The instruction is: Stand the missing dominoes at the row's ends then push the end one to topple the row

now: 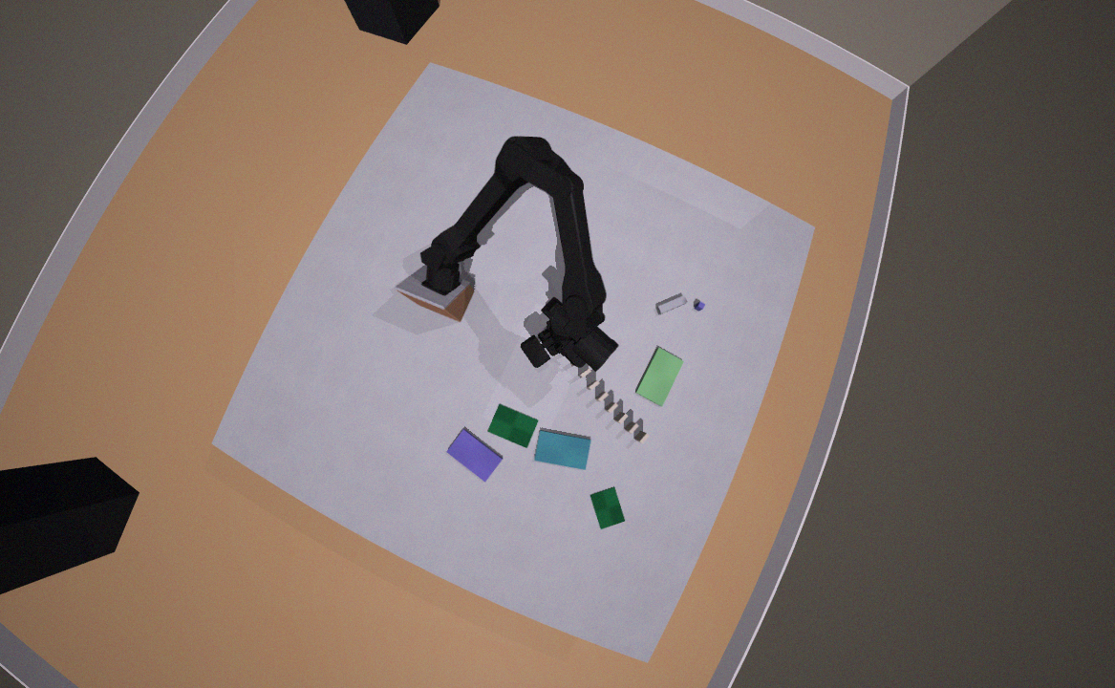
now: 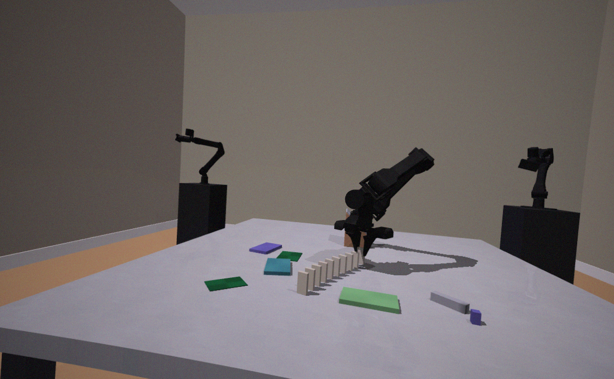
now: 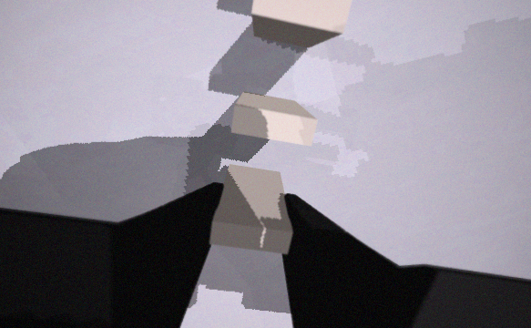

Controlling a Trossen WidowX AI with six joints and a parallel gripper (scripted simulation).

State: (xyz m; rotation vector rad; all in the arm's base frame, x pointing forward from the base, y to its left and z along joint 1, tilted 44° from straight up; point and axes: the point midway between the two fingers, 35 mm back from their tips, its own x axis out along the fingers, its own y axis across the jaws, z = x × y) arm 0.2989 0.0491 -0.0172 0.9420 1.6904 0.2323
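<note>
My gripper [image 2: 360, 250] [image 3: 252, 199] is shut on a beige domino [image 2: 360, 257] [image 3: 252, 234], gripped by its sides. It is low over the table, just beyond the far end of the row, and looks slightly tilted in the exterior view. The row's far end domino [image 3: 271, 123] stands just ahead of it in the wrist view, with a narrow gap between them. Several beige dominoes stand in an evenly spaced diagonal row, whose near end domino [image 1: 641, 436] [image 2: 302, 282] is upright. Whether the held domino's base touches the table is unclear. The arm hides the fingertips in the top view.
A light green slab [image 1: 659, 376] [image 2: 369, 300] lies beside the row. A teal slab [image 1: 562, 449] [image 2: 278, 266], a purple slab [image 1: 474, 454] [image 2: 265, 248] and two dark green pieces lie on the other side. A grey bar [image 1: 671, 303] [image 2: 449, 302] and small blue block [image 1: 698, 304] [image 2: 475, 317] lie farther off.
</note>
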